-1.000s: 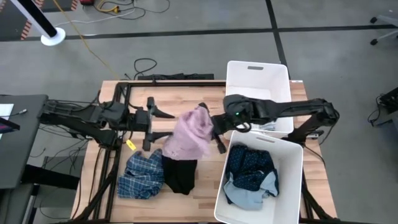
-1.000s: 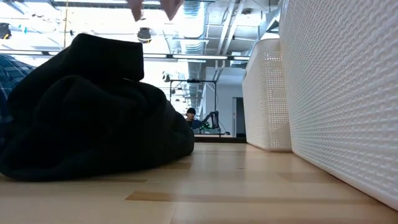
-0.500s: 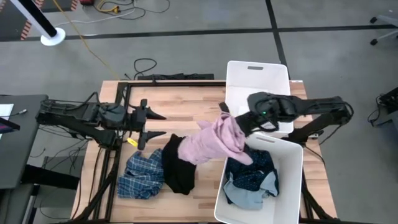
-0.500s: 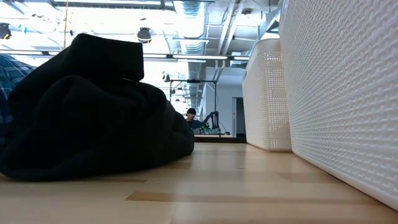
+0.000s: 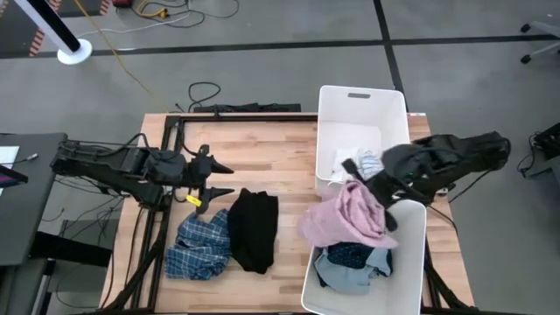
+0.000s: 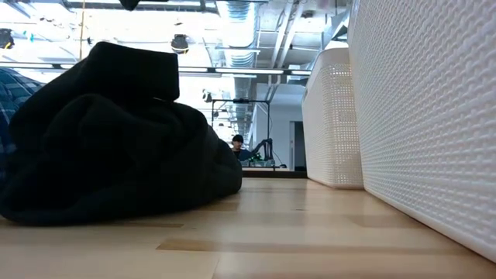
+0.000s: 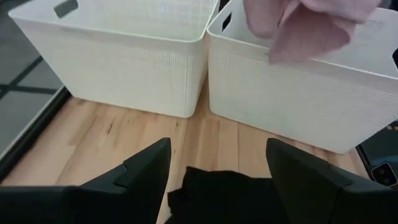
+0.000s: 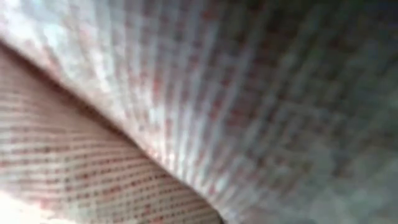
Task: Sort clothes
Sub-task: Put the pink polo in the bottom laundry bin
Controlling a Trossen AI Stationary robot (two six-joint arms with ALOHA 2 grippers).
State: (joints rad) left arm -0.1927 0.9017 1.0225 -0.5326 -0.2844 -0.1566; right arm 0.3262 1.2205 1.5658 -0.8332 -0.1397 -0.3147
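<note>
A: Bins?
B: Two white bins (image 5: 418, 229); the near one holds the navy patterned garment (image 5: 348, 256).
A: Clothes?
B: Pink garment (image 5: 346, 213) above that bin's rim, clenched by the right gripper (image 5: 372, 185). Black garment (image 5: 254, 229) beside the plaid shirt (image 5: 198, 246) on the table (image 5: 262, 149).
A: Left gripper (image 5: 213, 178)?
B: Released, empty, near the shirt.

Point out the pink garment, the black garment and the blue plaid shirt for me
pink garment (image 5: 346, 214), high view, middle of the bunched fabric hanging over the nearer bin's rim.
black garment (image 5: 254, 229), high view, centre of the folded pile on the table.
blue plaid shirt (image 5: 199, 247), high view, middle of the crumpled cloth.
</note>
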